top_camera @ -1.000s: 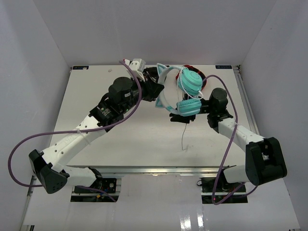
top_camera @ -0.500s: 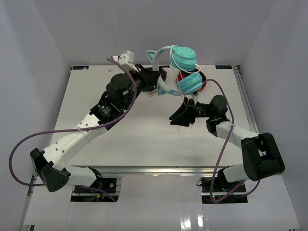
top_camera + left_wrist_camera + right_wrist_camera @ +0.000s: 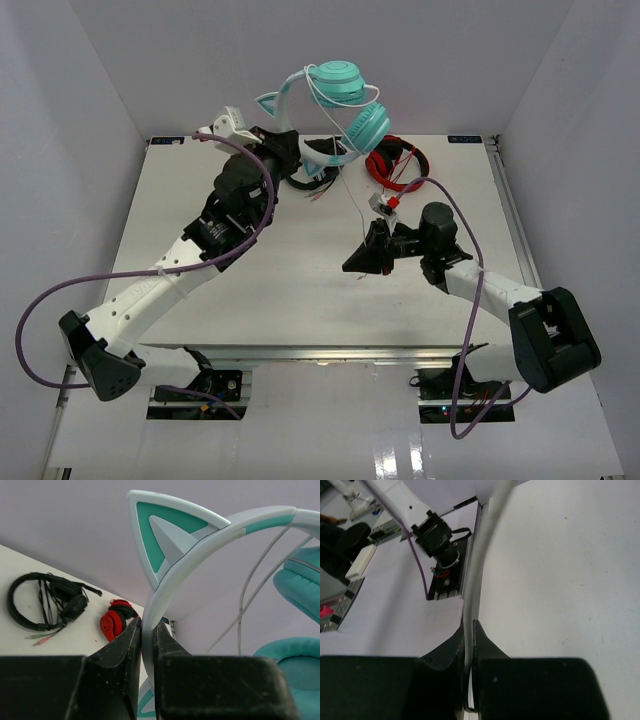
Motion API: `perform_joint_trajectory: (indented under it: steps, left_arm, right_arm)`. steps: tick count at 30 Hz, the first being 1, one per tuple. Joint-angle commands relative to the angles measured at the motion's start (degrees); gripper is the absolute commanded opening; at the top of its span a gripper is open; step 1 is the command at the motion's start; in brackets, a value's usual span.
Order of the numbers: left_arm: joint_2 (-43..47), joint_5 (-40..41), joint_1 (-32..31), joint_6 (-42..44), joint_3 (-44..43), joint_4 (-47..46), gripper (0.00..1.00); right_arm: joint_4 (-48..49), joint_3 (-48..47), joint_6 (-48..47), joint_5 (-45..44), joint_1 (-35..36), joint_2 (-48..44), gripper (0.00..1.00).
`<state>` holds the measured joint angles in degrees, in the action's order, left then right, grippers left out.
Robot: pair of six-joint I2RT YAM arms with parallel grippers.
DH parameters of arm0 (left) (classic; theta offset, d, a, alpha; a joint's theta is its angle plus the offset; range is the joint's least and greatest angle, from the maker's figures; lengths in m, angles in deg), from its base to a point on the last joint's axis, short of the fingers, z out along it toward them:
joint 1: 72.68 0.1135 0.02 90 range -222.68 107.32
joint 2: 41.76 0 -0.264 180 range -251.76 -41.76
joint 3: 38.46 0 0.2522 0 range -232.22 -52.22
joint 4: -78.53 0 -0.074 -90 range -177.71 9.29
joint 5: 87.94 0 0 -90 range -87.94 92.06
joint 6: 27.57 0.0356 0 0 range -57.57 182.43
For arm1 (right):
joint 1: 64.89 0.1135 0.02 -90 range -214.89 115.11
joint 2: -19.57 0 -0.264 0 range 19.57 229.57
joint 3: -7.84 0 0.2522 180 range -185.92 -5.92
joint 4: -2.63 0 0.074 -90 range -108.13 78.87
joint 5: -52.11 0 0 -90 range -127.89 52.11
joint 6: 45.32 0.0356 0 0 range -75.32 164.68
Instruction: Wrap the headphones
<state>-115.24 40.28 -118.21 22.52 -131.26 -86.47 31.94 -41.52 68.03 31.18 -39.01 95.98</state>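
The left gripper [image 3: 148, 635] clamps the headphones [image 3: 345, 100] by the headband, high above the table's [image 3: 170, 180] far edge. The right gripper [image 3: 469, 630] pinches the cable [image 3: 352, 195] over the table's middle. A long stretch runs loose, so wrapping looks barely begun.

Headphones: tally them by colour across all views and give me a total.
Teal headphones: 1
Black headphones: 1
Red headphones: 1
Total: 3
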Motion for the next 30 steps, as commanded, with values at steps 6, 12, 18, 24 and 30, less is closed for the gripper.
perform_joint_trajectory:
  steps: [6, 12, 18, 24, 30]
  left_arm:
    - [-3.76, 12.97, 6.57, 15.87, -2.11, 1.37, 0.00]
    - [-9.06, 7.64, 7.71, 24.83, 5.82, 2.83, 0.00]
    - [-7.61, -7.41, 5.29, 27.20, 14.49, 4.02, 0.00]
    - [-1.16, -27.11, 2.02, 32.96, 21.82, 1.32, 0.00]
    - [5.62, -40.25, 1.84, 32.84, 25.87, -0.69, 0.00]
  right_arm:
    - [-53.22, -15.22, -45.12, -30.39, 7.85, -9.73, 0.08]
    - [-69.27, -30.72, -59.35, -57.30, 11.95, -10.18, 0.08]
    - [-67.85, -34.15, -68.27, -73.02, 13.51, -11.07, 0.08]
    - [-61.97, -26.68, -74.49, -79.61, 14.37, -10.24, 0.08]
    - [-61.15, -21.65, -71.13, -71.18, 12.29, -10.26, 0.08]
